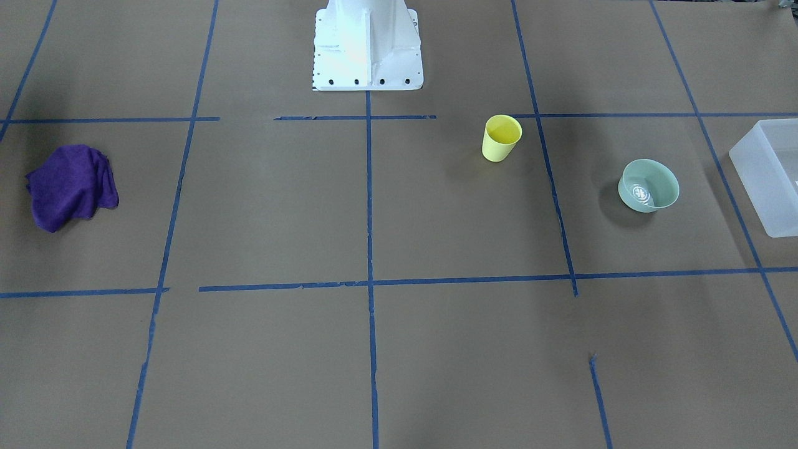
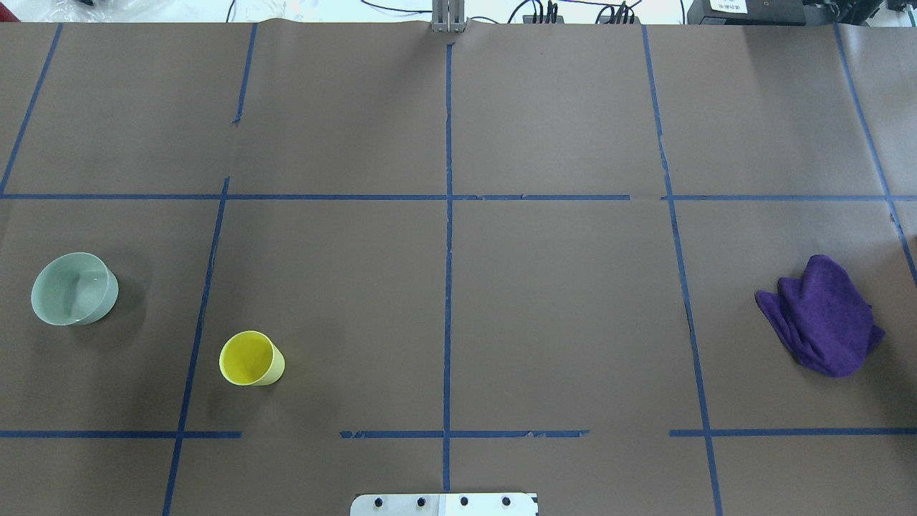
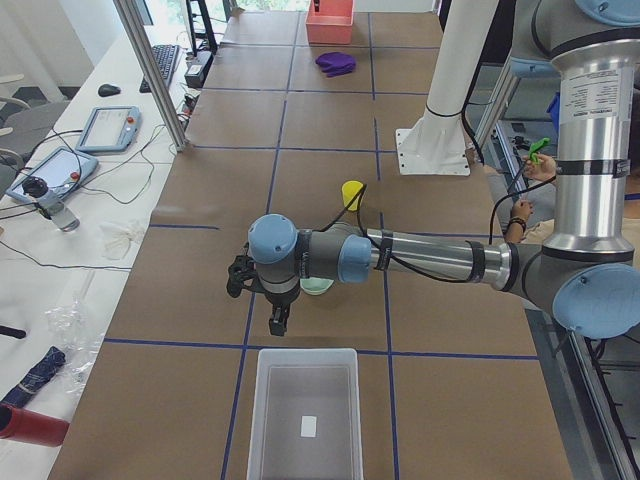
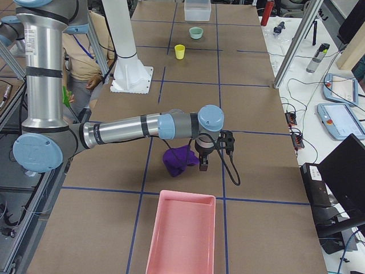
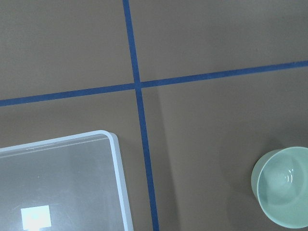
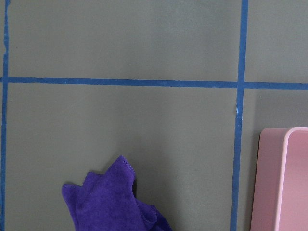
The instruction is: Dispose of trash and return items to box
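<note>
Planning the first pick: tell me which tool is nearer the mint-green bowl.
Left. The left tool hangs just beside the bowl, toward the box; the right tool hangs by the purple cloth at the table's opposite end.

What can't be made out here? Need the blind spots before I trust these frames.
Left end effector: seen only in the exterior left view; open or shut cannot be told.
Right end effector: only in the exterior right view; same.
Bowl: mostly hidden behind the left arm in exterior left.
Box: cut by the front-facing view's right edge; absent from overhead.
Cloth: cut by the right wrist view's bottom edge.
</note>
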Available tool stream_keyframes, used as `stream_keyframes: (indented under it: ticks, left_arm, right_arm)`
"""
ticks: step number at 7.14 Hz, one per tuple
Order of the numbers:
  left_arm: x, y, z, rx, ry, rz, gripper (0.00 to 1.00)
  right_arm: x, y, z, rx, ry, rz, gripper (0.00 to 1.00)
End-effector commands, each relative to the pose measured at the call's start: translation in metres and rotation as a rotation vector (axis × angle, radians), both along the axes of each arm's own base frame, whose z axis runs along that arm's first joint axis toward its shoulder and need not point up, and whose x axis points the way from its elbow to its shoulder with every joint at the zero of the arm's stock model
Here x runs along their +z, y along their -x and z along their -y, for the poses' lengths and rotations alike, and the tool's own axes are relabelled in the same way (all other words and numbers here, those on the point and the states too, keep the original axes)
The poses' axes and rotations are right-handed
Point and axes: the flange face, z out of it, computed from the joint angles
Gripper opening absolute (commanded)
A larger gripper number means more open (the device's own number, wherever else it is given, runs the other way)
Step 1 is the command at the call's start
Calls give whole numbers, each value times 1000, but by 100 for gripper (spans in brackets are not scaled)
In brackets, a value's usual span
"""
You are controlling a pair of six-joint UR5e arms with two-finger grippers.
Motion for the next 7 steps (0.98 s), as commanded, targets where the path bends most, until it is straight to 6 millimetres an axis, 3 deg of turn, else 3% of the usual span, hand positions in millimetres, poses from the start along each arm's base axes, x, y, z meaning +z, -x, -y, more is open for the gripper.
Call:
stream_keyframes:
  ticks: [1,2,3,4,5,6,7]
  left_arm:
    - [5,-1,5,-20,-36,-3,100]
    - [15,0,5,-21,-51,-3,100]
    - [10,-1,6,-20,-112,-11,100]
    - [3,-21,8,19,-175,-19,100]
    - [-1,-27,8,32,-192,-23,100]
    - [-15,-46,9,68,-217,-30,100]
    - [-48,-81,8,42,-163,-60,100]
  right_arm:
    - [0,3,0,-6,1,9,100]
    - [0,3,0,-6,1,10,100]
    - [0,4,0,-8,4,10,100]
    - [1,5,0,-10,6,11,100]
    - [0,5,0,-10,7,19,100]
    - [0,5,0,-11,7,23,100]
    - [-1,6,0,-11,5,28,100]
